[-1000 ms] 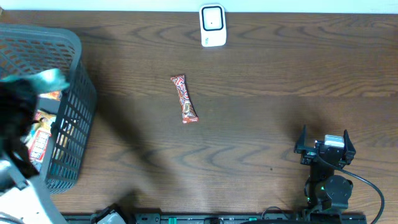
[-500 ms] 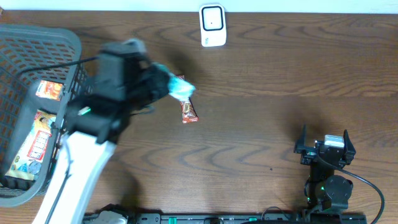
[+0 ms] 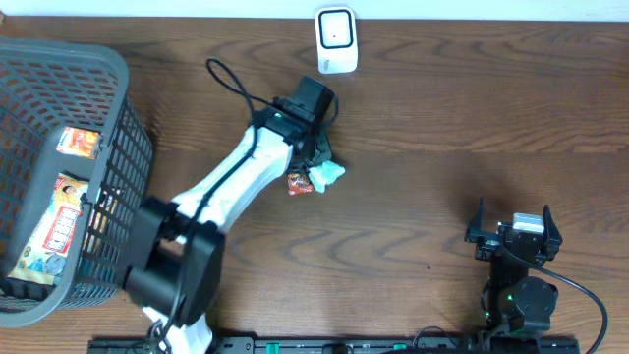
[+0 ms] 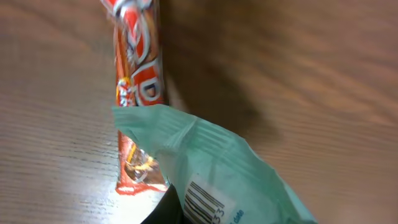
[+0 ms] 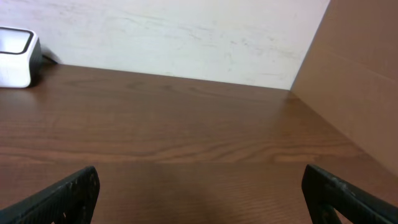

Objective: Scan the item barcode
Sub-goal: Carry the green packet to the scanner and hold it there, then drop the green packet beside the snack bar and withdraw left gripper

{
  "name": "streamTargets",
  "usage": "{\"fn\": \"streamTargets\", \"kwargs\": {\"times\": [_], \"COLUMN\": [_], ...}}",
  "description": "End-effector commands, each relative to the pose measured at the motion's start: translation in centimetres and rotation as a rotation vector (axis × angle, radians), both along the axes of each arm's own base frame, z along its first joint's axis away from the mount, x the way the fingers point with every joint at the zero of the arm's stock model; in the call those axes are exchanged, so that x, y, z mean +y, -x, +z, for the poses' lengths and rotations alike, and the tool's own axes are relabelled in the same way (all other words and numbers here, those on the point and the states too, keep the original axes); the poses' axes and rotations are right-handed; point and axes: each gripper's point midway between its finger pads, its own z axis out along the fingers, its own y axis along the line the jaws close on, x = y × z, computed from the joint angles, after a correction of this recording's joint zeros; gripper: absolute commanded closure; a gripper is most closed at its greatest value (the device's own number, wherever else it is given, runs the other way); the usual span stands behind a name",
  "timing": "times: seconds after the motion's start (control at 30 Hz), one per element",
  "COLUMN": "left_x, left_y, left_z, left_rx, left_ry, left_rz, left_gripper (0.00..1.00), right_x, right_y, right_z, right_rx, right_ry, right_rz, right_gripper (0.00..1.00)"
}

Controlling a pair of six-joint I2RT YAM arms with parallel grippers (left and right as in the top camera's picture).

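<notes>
My left gripper (image 3: 320,163) is shut on a mint-green packet (image 3: 328,175) and holds it low over the middle of the table. In the left wrist view the packet (image 4: 230,171) fills the lower frame, its barcode (image 4: 203,202) facing the camera beside one dark finger (image 4: 165,211). A red snack bar (image 4: 138,81) lies on the wood under it; only its lower end (image 3: 298,183) shows from overhead. The white scanner (image 3: 336,40) stands at the far edge, beyond the arm. My right gripper (image 3: 513,222) rests open near the front right, nothing between its fingers (image 5: 62,196).
A grey mesh basket (image 3: 116,74) stands at the left with snack packs (image 3: 57,228) inside. The scanner (image 5: 15,57) also shows at the far left of the right wrist view. A brown board (image 5: 360,81) rises on the right side.
My left arm has swung out of the basket and to the right, carrying the mint-green packet to a spot over the red bar. The right arm has stayed still.
</notes>
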Motion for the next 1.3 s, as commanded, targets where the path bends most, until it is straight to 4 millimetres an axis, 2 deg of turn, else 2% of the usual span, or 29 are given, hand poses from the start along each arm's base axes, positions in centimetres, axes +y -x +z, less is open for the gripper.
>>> {"fn": "streamTargets", "kwargs": {"times": [0.0,0.07,0.17,0.2,0.3,0.47,0.5,0.6,0.63,0.77,0.9,1.0,1.17,1.27], "left_x": [0.6,0.7,0.4,-0.2,-1.6,-2.3,-2.1,-1.2,-0.5,3.3,8.4,11.9,16.8,18.0], "left_y": [0.1,0.3,0.5,0.6,0.7,0.3,0.3,0.4,0.5,0.8,2.2,4.0,7.1,8.2], "left_z": [-2.4,-3.4,-3.7,-3.4,-2.0,2.7,3.9,9.3,11.7,18.3,23.3,25.4,27.5,27.9], "left_rx": [0.044,0.066,0.081,0.088,0.099,0.030,0.008,-0.115,-0.177,-0.378,-0.540,-0.605,-0.658,-0.667], "left_ry": [-0.045,-0.057,-0.042,-0.012,0.080,0.174,0.181,0.216,0.225,0.191,0.091,0.019,-0.079,-0.086], "left_rz": [0.021,0.020,0.014,0.006,-0.017,-0.068,-0.071,-0.105,-0.107,-0.037,0.091,0.176,0.296,0.324], "left_gripper": [0.92,0.92,0.92,0.87,0.38,0.11,0.09,0.07,0.06,0.05,0.00,0.02,0.02,0.03], "right_x": [-0.2,-0.2,-0.2,-0.2,-0.2,-0.2,-0.2,-0.2,-0.2,-0.2,-0.2,-0.2,-0.2,-0.2], "right_y": [0.0,0.0,0.0,0.0,0.0,0.0,0.0,0.0,0.0,0.0,0.0,0.0,0.0,0.0], "right_z": [-0.1,-0.1,-0.1,-0.1,-0.1,-0.1,-0.1,-0.1,-0.1,-0.1,-0.1,-0.1,-0.1,-0.1], "right_rx": [0.006,0.005,0.006,0.006,0.005,0.005,0.006,0.005,0.005,0.005,0.005,0.006,0.005,0.005], "right_ry": [0.010,0.010,0.010,0.010,0.010,0.010,0.010,0.010,0.010,0.010,0.010,0.010,0.010,0.010], "right_rz": [-0.010,-0.010,-0.010,-0.010,-0.010,-0.010,-0.010,-0.010,-0.010,-0.010,-0.010,-0.010,-0.010,-0.010], "right_gripper": [0.01,0.01,0.01,0.01,0.01,0.01,0.01,0.01,0.01,0.01,0.01,0.01,0.01,0.01]}}
